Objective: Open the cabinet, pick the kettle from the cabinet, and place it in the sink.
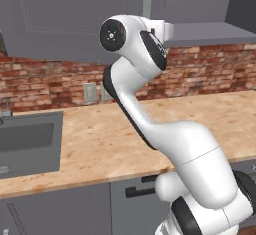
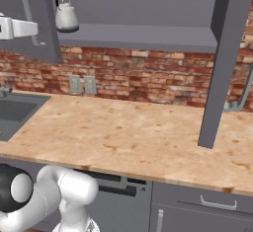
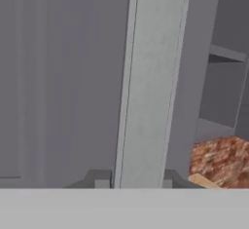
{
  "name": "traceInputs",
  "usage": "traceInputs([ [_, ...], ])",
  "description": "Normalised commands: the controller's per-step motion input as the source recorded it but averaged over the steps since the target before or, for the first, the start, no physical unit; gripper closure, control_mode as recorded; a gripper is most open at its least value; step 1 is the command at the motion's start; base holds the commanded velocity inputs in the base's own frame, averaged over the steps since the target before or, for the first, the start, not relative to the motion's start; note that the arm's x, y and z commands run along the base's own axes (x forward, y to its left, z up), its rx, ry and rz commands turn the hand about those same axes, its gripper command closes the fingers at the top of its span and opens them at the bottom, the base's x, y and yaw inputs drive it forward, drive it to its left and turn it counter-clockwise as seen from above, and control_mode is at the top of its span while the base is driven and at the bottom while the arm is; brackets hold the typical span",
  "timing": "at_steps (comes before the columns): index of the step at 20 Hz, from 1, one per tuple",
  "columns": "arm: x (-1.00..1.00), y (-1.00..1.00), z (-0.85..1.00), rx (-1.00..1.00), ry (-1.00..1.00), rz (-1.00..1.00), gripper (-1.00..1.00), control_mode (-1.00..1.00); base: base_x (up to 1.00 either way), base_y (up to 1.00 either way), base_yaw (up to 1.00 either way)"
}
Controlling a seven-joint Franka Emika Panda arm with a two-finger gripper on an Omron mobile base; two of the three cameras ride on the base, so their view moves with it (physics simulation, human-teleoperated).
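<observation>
The cabinet point(image 2: 148, 9) hangs over the counter. Its right door point(image 2: 225, 63) is swung wide open and its left door point(image 1: 55, 19) stands partly out. My gripper point(image 3: 134, 183) is shut on the left door's long grey bar handle point(image 3: 151, 82), which runs up between the two fingertips point(image 3: 102, 182). From the right base, the white hand and gripper point(image 2: 33, 28) reach that handle point(image 2: 30, 14) at the far left. The small silver kettle point(image 2: 65, 15) with a black arched handle sits upright on the cabinet floor, just right of the left door. The dark sink point(image 1: 27, 141) lies in the counter to the left.
A brick wall with outlets point(image 2: 81, 84) backs the wooden counter point(image 2: 128, 132). The open right door's handle point(image 2: 241, 97) juts out at the right. Lower cabinets and drawers point(image 2: 197, 201) run under the counter edge. Bare shelves point(image 3: 226, 86) show inside the cabinet.
</observation>
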Motion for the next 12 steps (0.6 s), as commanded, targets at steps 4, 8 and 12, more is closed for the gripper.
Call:
traceInputs([
  [4, -0.45, 0.44, 0.0, -0.03, -0.12, -0.15, 1.0, -1.0, 0.0, 0.0, 0.0],
  [8, -0.42, 0.46, 0.0, -0.02, -0.08, -0.14, 1.0, -1.0, 0.0, 0.0, 0.0],
  [12, -0.38, 0.5, 0.0, -0.01, -0.03, -0.12, 1.0, -1.0, 0.0, 0.0, 0.0],
])
